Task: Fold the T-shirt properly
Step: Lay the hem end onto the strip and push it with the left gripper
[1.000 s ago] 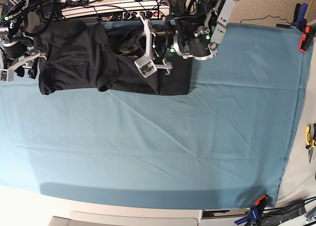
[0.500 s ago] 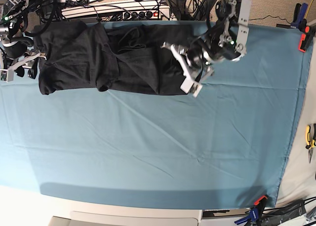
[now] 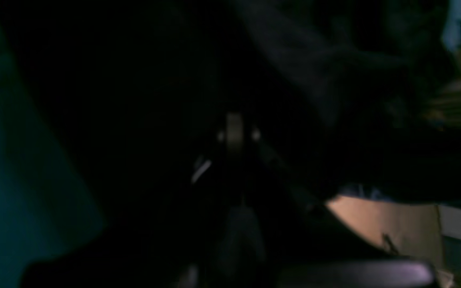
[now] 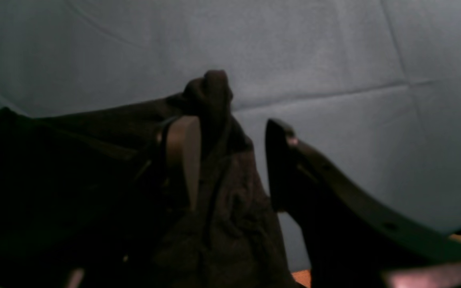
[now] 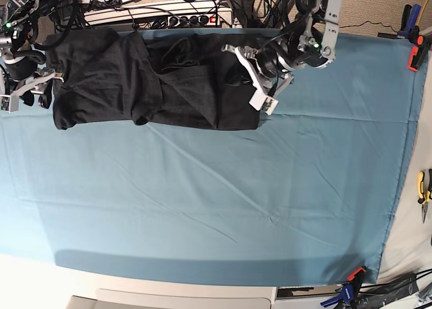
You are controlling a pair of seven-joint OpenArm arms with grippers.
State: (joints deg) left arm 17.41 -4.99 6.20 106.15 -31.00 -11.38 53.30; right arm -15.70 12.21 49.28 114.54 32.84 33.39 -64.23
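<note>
The black T-shirt (image 5: 155, 79) lies bunched and partly folded along the far edge of the teal table cloth (image 5: 216, 208). My left gripper (image 5: 263, 96) hangs over the shirt's right edge. It is shut, and I cannot see any cloth pinched in it. The left wrist view is almost black, filled by dark T-shirt (image 3: 334, 80) fabric. My right gripper (image 5: 27, 96) sits at the shirt's left end. In the right wrist view the right gripper (image 4: 230, 132) is open, and a raised fold of the T-shirt (image 4: 214, 96) leans on one finger (image 4: 182, 156), clear of the other.
Cables and a power strip (image 5: 155, 12) run behind the table. Clamps (image 5: 415, 52) pin the table cloth at the far right and the near right corner (image 5: 351, 278). Yellow-handled pliers (image 5: 424, 191) lie off the cloth at the right edge.
The left arm swung right from over the shirt's middle to its right edge, then drew back a little toward the far side. The right arm and the shirt stayed put.
</note>
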